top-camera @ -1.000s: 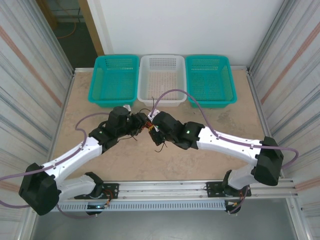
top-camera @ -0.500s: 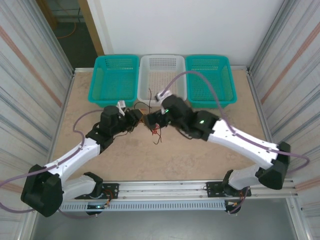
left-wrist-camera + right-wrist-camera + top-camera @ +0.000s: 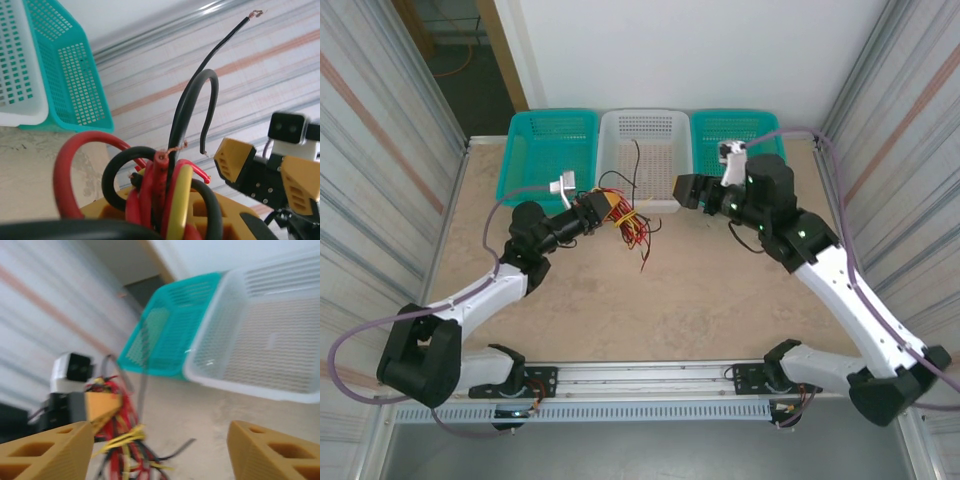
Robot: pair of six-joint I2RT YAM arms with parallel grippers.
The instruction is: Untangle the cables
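**A:** Where are the cables (image 3: 623, 215) sitting?

**B:** They're a bunch of red, black and yellow strands at the tip of the left claw (image 3: 601, 208). That's over the far middle of the bench (image 3: 650, 310), just in front of the white basket (image 3: 655, 140).

**A:** Is that claw gripping them?

**B:** Yes. From the left wrist you can see its jaws drawn narrow, with the strands pinched between them.

**A:** Any loose ends?

**B:** One black strand sticks up towards the white basket. A few red ones hang down towards the bench, but I can't tell whether they touch it.

**A:** And the right claw (image 3: 682, 190)?

**B:** Its jaws are wide apart with nothing between them. It's at the front rim of the white basket, to the right of the bunch and not touching it.

**A:** What else is on the bench?

**B:** A teal basket (image 3: 523, 198) to the left of the white one and a second teal basket (image 3: 715, 130) to its right, all along the far edge.
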